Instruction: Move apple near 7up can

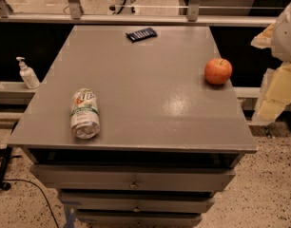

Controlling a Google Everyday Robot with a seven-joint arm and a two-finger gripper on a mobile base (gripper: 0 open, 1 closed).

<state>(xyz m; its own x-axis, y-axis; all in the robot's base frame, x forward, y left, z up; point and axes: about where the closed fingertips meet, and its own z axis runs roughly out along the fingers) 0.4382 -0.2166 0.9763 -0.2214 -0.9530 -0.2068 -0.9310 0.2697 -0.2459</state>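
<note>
The apple (218, 71) is round and red-orange with a short dark stem. It stands near the right edge of the grey cabinet top (150, 94). The 7up can (84, 113) is white and green and lies on its side near the front left, its silver end facing the front. The two are far apart, with bare tabletop between them. My gripper (280, 82) shows as pale yellow and white parts at the right border, beyond the table's right edge and to the right of the apple, not touching it.
A small dark packet (141, 34) lies at the back middle of the top. A white pump bottle (27, 73) stands on a lower ledge to the left. Drawers (133, 179) are below the top's front edge. A railing runs behind.
</note>
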